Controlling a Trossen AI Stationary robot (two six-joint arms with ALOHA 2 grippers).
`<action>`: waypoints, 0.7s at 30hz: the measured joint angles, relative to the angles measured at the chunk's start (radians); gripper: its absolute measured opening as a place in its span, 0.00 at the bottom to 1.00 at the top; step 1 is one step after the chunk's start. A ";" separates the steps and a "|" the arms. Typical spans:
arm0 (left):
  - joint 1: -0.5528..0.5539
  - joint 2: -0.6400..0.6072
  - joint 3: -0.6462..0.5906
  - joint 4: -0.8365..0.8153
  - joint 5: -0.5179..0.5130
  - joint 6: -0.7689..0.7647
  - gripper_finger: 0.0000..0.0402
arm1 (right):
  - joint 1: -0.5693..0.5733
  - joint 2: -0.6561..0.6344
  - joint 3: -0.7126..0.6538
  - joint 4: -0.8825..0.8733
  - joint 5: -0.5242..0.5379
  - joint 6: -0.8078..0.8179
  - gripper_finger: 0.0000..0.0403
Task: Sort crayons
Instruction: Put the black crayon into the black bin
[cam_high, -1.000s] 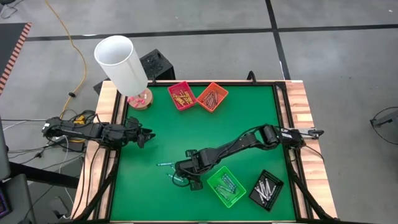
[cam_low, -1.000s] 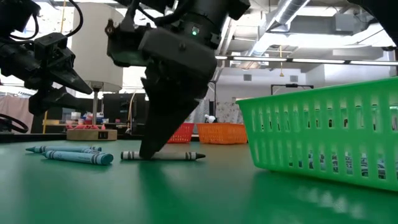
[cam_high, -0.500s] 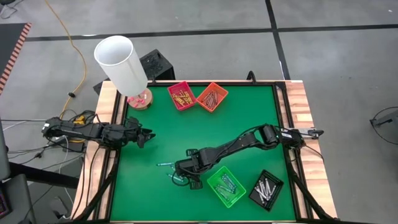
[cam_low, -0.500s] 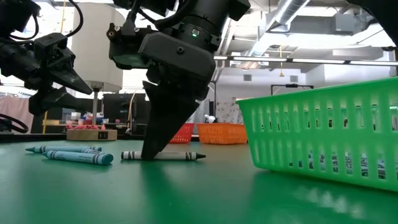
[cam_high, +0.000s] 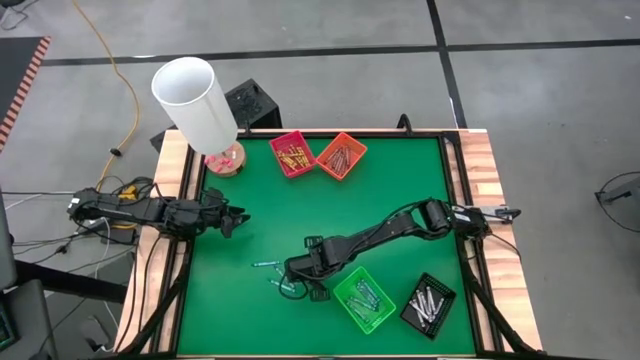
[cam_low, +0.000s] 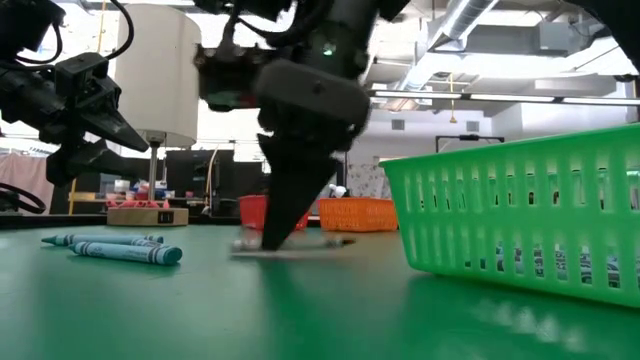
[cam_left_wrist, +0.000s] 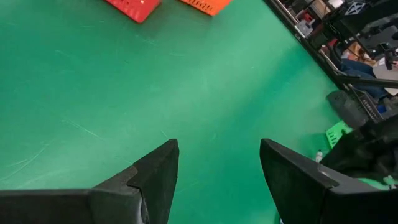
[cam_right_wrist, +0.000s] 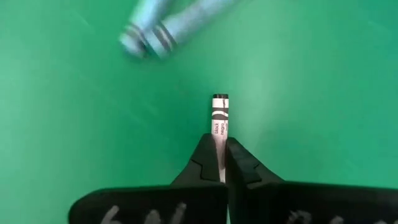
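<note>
While my left claw (cam_high: 237, 220) hung released at the frame's left, my right claw (cam_high: 291, 287) was clenched on a grey-white crayon (cam_right_wrist: 219, 121), low at bottom centre beside the green tray (cam_high: 352, 317).

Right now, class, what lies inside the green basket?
Several crayons lie inside the green basket; from table height its slatted wall covers most of them, so no count is possible.

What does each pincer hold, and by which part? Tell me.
The right pincer is shut on a white-wrapped crayon, apparently labelled black, gripped partway along its length, one end sticking out ahead. The left pincer is open and holds nothing.
</note>
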 joint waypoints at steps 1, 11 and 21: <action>0.000 0.000 0.000 0.000 0.000 0.000 0.54 | 0.000 -0.011 -0.002 -0.005 0.008 0.000 0.01; 0.000 0.000 0.000 0.000 0.000 0.000 0.54 | 0.000 -0.115 0.002 -0.082 0.083 0.016 0.01; 0.000 0.000 0.000 0.000 -0.001 0.000 0.54 | 0.055 -0.215 0.003 -0.303 0.085 0.182 0.00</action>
